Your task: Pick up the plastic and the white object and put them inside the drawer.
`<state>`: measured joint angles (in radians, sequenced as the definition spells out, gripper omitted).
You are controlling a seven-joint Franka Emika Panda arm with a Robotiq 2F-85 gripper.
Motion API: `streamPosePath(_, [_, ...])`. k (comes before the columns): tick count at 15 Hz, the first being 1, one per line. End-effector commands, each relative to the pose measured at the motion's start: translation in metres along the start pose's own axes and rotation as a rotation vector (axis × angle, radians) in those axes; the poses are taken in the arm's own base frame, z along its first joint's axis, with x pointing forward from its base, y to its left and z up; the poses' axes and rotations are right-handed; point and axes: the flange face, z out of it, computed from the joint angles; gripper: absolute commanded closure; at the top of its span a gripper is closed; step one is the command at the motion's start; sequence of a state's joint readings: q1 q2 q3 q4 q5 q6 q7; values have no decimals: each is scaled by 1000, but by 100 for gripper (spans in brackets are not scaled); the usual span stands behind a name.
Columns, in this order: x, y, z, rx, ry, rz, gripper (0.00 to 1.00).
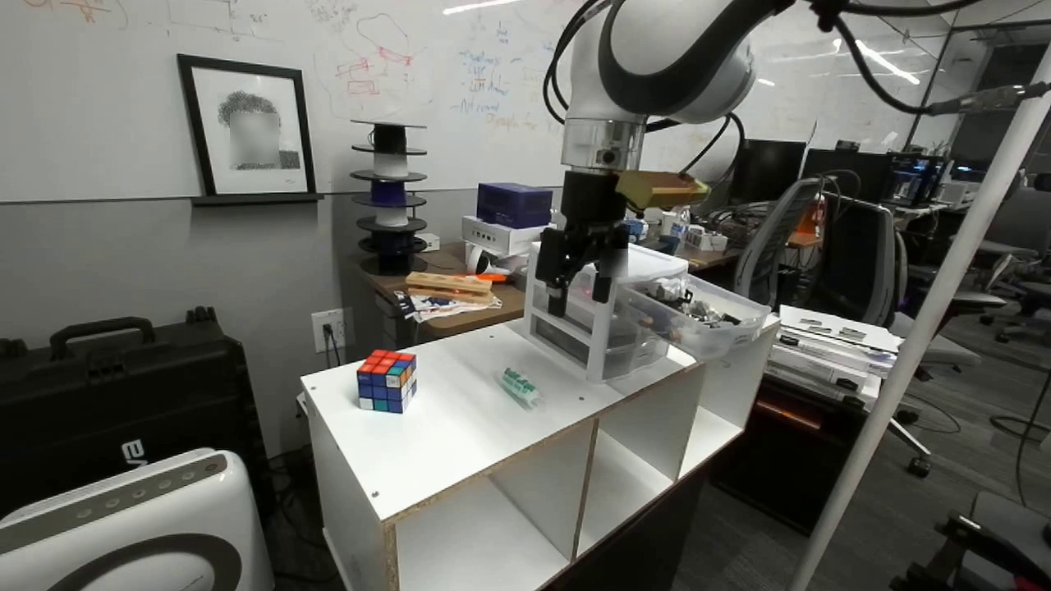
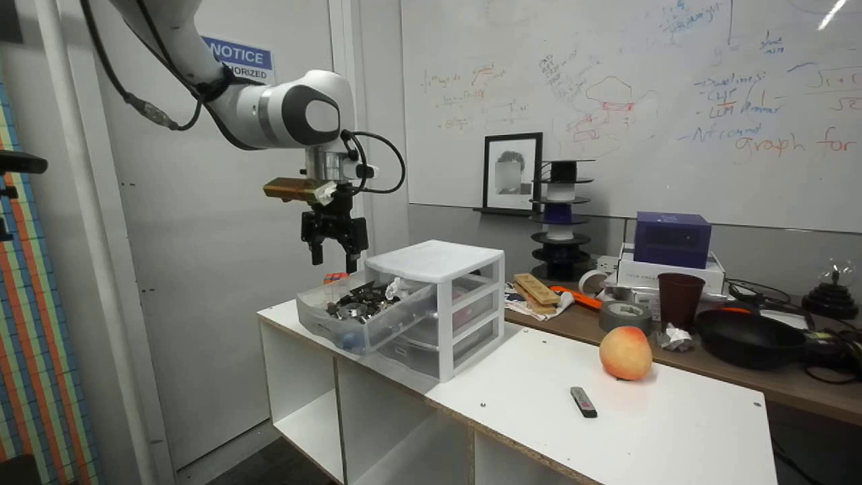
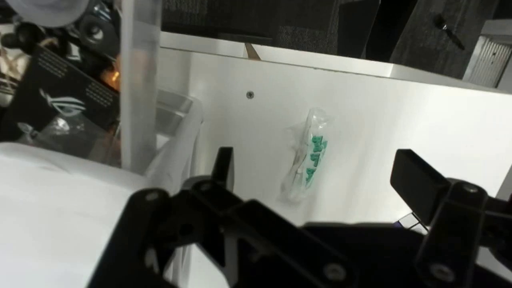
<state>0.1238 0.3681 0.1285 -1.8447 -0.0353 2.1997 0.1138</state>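
The plastic, a clear wrapper with green lettering, lies on the white cabinet top in an exterior view (image 1: 520,387) and in the wrist view (image 3: 314,156); in an exterior view the drawer unit hides it. My gripper (image 1: 580,295) is open and empty, held well above the top; it also shows in an exterior view (image 2: 335,261). In the wrist view the plastic lies between the fingers (image 3: 312,168), apart from them. The top drawer (image 2: 337,333) is pulled out and holds dark small parts and a white crumpled piece (image 2: 397,288). I cannot tell which thing is the white object.
A Rubik's cube (image 1: 386,381) sits at the cabinet's end. A peach (image 2: 625,353) and a small grey stick (image 2: 583,402) lie on the drawer unit's other side. The drawer unit's white frame (image 1: 600,336) stands close beside the plastic. A desk (image 2: 801,397) with clutter stands behind.
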Motion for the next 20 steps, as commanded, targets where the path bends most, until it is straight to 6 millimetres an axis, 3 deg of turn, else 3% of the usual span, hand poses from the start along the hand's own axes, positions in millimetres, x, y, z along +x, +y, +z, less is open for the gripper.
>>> streamPosePath(1, [23, -11, 24, 28, 21, 44, 0])
streamPosePath(8, [35, -20, 85, 24, -19, 70, 0])
streamPosePath(12, [44, -22, 108, 7, -20, 77, 0])
streamPosePath(16, [39, -51, 113, -95, 29, 70, 0])
streamPosePath(20, [30, -96, 111, -205, 102, 50, 0])
